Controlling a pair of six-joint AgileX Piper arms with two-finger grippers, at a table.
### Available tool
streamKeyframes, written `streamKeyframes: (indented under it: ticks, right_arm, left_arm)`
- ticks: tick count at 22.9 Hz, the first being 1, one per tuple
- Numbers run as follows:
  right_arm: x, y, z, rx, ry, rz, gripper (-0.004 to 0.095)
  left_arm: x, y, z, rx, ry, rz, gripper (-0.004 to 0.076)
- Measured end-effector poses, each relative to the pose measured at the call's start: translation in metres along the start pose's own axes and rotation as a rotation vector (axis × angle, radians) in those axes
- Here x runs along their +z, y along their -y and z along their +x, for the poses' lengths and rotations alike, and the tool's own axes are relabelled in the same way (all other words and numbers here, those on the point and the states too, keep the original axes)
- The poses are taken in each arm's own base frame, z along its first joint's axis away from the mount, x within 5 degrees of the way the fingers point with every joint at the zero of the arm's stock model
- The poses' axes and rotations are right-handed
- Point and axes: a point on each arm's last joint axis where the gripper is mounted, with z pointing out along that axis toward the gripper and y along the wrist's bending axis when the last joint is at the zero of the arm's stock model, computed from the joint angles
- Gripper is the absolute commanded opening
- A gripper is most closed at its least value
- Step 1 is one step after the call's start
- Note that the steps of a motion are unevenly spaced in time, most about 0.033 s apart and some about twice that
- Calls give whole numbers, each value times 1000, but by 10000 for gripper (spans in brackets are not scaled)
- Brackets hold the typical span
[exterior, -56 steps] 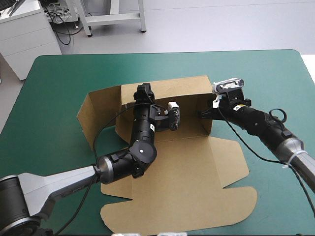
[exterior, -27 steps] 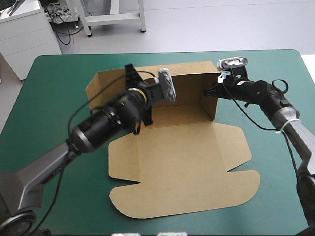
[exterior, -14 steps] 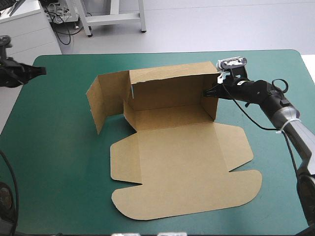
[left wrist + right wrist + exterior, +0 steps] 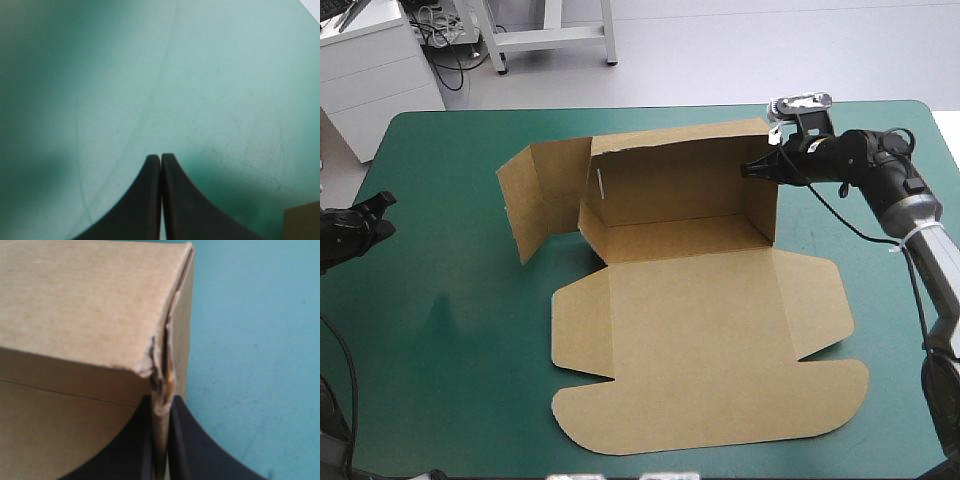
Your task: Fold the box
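Observation:
The brown box (image 4: 700,320) lies mid-table, its back wall and right wall raised, its left flap swung outward and the lid sheet flat toward the near edge. My right gripper (image 4: 748,169) is shut on the box at the upper right corner of the raised wall. In the right wrist view the black fingers (image 4: 187,440) pinch the frayed board edge (image 4: 162,375) between them. My left gripper (image 4: 382,215) hovers at the table's left edge, far from the box. It is shut on nothing, its fingers (image 4: 145,200) meeting over bare teal-green cover (image 4: 150,75).
A corner of brown board (image 4: 302,222) shows beside the left gripper in its wrist view. Teal-green cover (image 4: 440,350) lies bare left of the box and along the far edge (image 4: 620,115). The lid's rounded flap (image 4: 840,390) reaches toward the near right.
The left arm has pulled out of the box and drawn back to the table's left edge. The right gripper has carried the held wall corner slightly farther back and right, standing the walls more upright.

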Motion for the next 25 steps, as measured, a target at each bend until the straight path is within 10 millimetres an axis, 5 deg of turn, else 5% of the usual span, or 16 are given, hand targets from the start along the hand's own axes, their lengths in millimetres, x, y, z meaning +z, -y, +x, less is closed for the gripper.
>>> streamKeyframes:
  ticks: [6, 12, 20, 25]
  right_arm:
    - [-36, -3, -21, 82, -90, 30, -22]
    - [-45, -6, -10, 145, -267, 16, -21]
    - [-8, -6, 32, 208, -483, -34, -22]
    - [14, -1, 32, 190, -451, -37, -21]
  left_arm:
    - [2, -1, 2, -21, -2, 11, -15]
    - [2, -1, 1, -20, 8, 7, -15]
    - [2, -1, 1, -23, 14, 8, -15]
    - [2, -1, 1, -23, 15, 8, -15]
